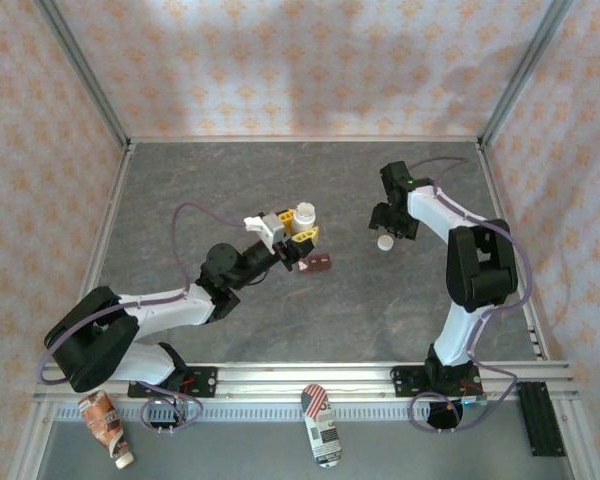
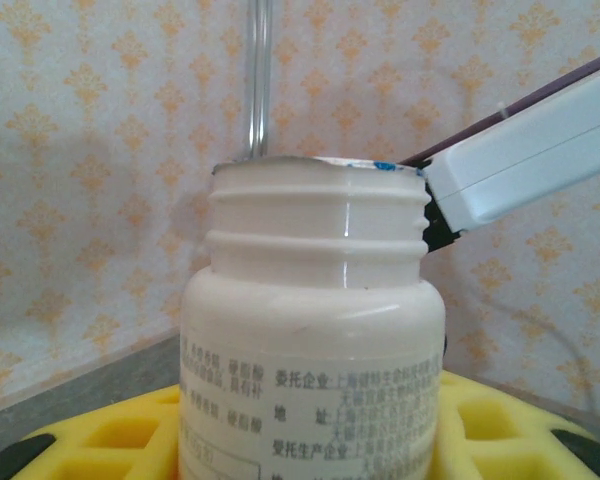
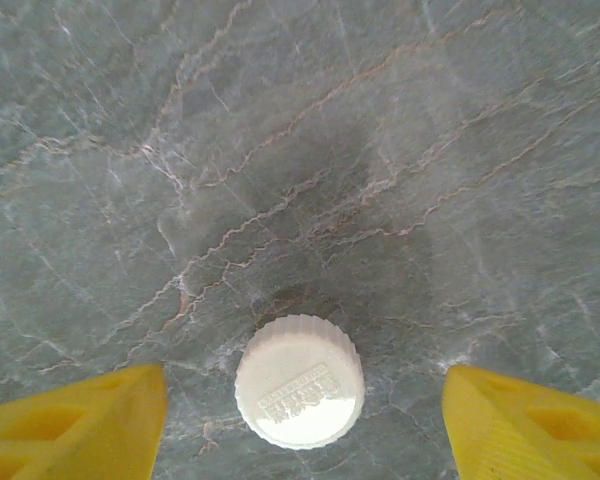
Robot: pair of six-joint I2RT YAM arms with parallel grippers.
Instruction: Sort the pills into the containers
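Observation:
My left gripper is shut on a small white bottle, held upright above the table with its cap off. In the left wrist view the bottle stands between the yellow fingers, its threaded neck bare. The dark red-brown container lies on the table just below and right of that gripper. The pills are hidden. The white cap lies flat on the table. My right gripper hangs open just above it; the cap sits between the spread yellow fingertips, touching neither.
Patterned walls and a metal frame enclose the grey stone table. On the front ledge lie a brown bottle and a flag-printed can. My right arm's white link crosses behind the bottle's neck.

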